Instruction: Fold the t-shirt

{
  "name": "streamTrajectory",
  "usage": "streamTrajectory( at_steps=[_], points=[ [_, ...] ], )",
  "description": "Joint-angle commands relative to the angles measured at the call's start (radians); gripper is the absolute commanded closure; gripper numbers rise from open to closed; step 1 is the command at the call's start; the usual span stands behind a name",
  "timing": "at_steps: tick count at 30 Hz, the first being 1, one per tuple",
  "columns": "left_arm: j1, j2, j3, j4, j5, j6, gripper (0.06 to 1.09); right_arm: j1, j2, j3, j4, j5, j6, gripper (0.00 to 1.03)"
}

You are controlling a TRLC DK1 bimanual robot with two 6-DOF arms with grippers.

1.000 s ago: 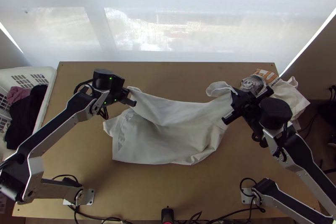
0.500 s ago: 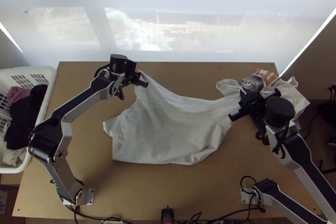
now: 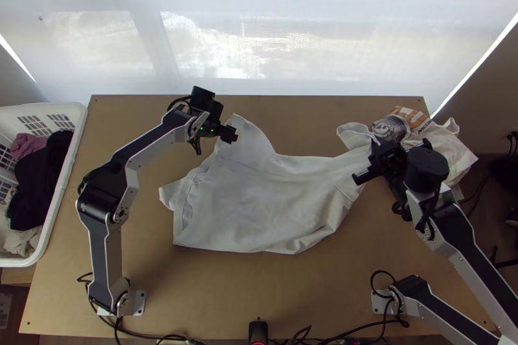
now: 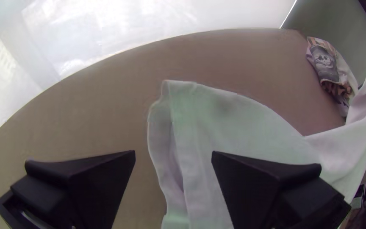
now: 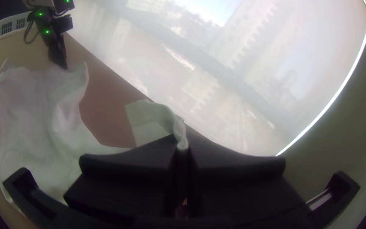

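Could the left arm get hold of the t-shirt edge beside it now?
Likely yes: the left hand is open, and an edge of the t-shirt shows between its fingers, with nothing lying over it. The height gap is unclear.

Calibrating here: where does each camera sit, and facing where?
Top view: high over the table's near edge, looking steeply down on shirt, left arm and right arm.
Left wrist view: on left arm, facing shirt and window; open left claw shows.
Right wrist view: on right arm, facing window; right claw, gripping shirt, shows.
Both wrist views share shirt and window.
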Motion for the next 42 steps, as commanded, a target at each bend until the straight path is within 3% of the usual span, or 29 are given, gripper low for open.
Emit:
streamTrajectory(
  at_steps=[1,6,12,20,25,31,34,38,42],
  points=[
    [0.015,-0.055,0.040,-0.219,0.098,-0.025,0.15,0.004,0.001,-0.002,0.005,0.001,0.011,1.00],
    [0.009,-0.092,0.074,-0.395,0.144,-0.034,0.15,0.010,0.001,-0.005,0.016,-0.001,0.012,1.00],
    [-0.018,-0.098,0.080,-0.480,0.141,-0.066,0.16,0.014,-0.004,-0.005,0.028,-0.001,0.012,1.00],
    [-0.058,-0.086,0.066,-0.460,0.112,-0.092,0.20,0.014,-0.031,-0.007,0.021,-0.001,0.006,1.00],
    [-0.072,-0.069,0.022,-0.382,0.028,-0.092,0.20,0.016,-0.045,-0.005,0.013,-0.001,0.006,1.00],
    [-0.072,-0.043,0.013,-0.356,-0.005,-0.091,0.20,0.027,-0.056,-0.004,0.004,-0.001,0.009,1.00],
    [-0.072,-0.039,0.002,-0.348,-0.012,-0.092,0.32,0.027,-0.062,-0.004,-0.001,0.001,0.009,1.00],
    [-0.074,-0.039,-0.020,-0.343,-0.008,-0.088,0.38,0.027,-0.070,-0.005,-0.007,0.001,0.009,1.00],
    [-0.072,-0.037,-0.030,-0.328,0.011,-0.083,0.62,0.028,-0.074,-0.005,-0.010,0.001,0.009,1.00]
  ],
)
